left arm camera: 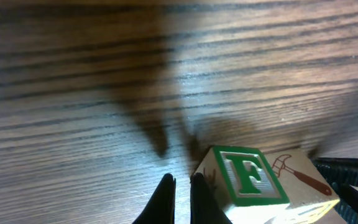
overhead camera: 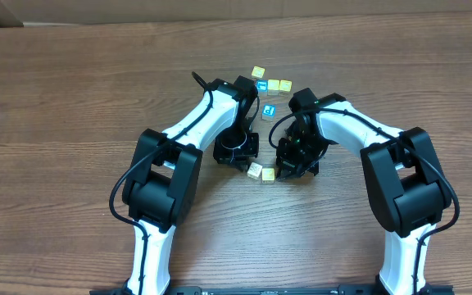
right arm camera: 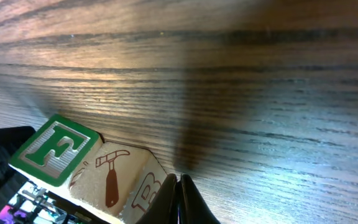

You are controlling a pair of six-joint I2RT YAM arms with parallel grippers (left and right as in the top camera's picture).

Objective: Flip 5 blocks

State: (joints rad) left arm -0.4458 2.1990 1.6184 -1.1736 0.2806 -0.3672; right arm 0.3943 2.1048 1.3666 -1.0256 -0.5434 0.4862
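Starting at the left, your left gripper (left arm camera: 182,186) is low over the brown wood-grain tabletop (left arm camera: 73,93) with its jaws pressed together and nothing between them. Its tips sit just beside the near corner of the small wooden cube with a green letter F (left arm camera: 248,175) on a side face. Whether they actually touch that cube, you cannot tell from the wrist view. Closed jaws here look like a choice: a single blunt tip can nudge or tip a tiny cube more easily than a pinch can. The F cube stands flat with its side touching the whitish wooden cube with a red hammer drawing (left arm camera: 298,174), and the pair lies between your two arms. Beyond them, toward the far side, a small white cube with a blue mark (overhead camera: 270,109) sits alone, and further back is a cluster of small yellow and blue cubes (overhead camera: 274,83), well apart from both grippers. On the right, your right gripper (right arm camera: 179,188) is also closed tight and empty, its tips right at the hammer cube's side that carries a red letter. With a tip on each flank the pair seems braced, so one cube can probably be rolled over without the other skating away; take care, since a push on one may shift both
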